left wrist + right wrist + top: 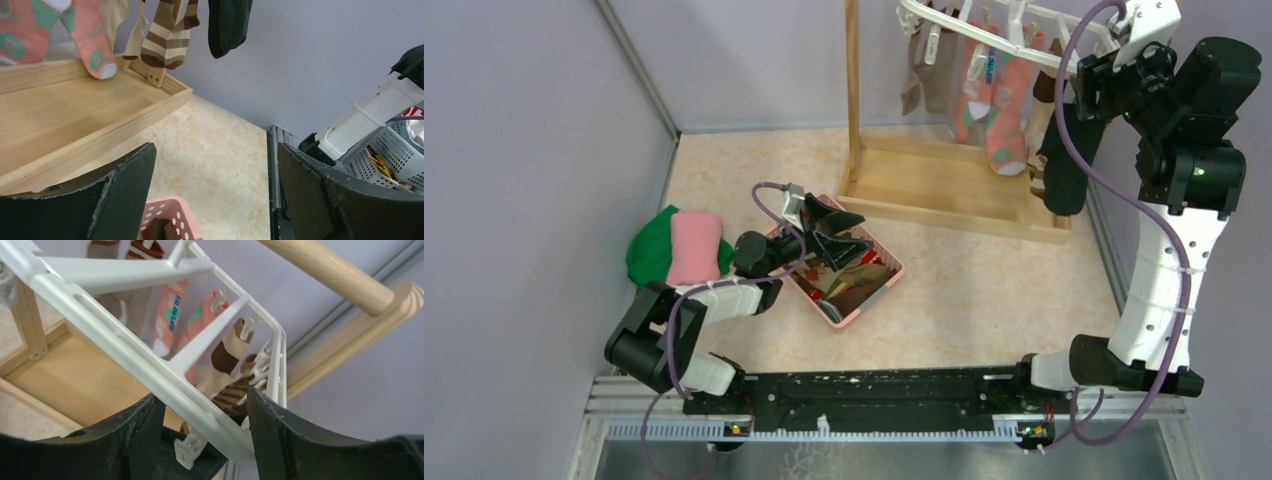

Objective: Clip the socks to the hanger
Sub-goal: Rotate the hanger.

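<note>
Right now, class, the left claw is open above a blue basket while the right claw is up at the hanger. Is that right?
Not quite: the basket is pink, not blue, as the top view shows. The left claw is open above it, and the right claw is up at the hanger.

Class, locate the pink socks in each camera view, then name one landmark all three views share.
Top external: pink socks hang at upper centre-right.
Left wrist: pink socks at the top-left corner.
Right wrist: pink socks upper centre, behind the white hanger bars.
Shared landmark: the wooden stand base beneath them.
</note>
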Controlling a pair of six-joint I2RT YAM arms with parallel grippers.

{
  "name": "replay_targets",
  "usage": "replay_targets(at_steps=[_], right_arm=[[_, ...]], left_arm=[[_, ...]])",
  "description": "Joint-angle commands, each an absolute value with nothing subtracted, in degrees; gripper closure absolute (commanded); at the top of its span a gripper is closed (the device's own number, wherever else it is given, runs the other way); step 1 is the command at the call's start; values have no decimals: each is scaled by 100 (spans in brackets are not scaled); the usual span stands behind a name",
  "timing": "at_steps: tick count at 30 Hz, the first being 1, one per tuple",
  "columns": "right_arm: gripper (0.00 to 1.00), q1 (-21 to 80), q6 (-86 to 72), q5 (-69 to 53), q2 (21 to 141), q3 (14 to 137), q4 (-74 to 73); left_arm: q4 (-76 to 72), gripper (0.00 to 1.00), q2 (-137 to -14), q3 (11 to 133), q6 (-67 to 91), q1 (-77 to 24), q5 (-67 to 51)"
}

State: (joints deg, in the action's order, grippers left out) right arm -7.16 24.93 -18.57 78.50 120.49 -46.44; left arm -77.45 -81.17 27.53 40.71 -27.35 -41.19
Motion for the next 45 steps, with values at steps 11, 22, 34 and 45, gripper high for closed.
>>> replay_targets(at_steps=[11, 22, 34, 45], right_arm=[[42, -2321, 2119, -3045, 8116, 11881, -3940], [42, -2737, 2149, -3562, 8579, 11910, -3345], [42, -3058, 1831, -3669, 9093, 12069, -2780], [43, -3118, 1705, -4414, 8943, 11840, -2480]], left_arm=[[-8250, 4, -8296, 2961, 4285, -2706, -4297], [-8332, 3, -8374, 2966, 4407, -2706, -4307], [-8530, 3, -8552, 3046, 4656, -2707, -4367], [-8921, 1, -8807, 3121, 5021, -2707, -4445]])
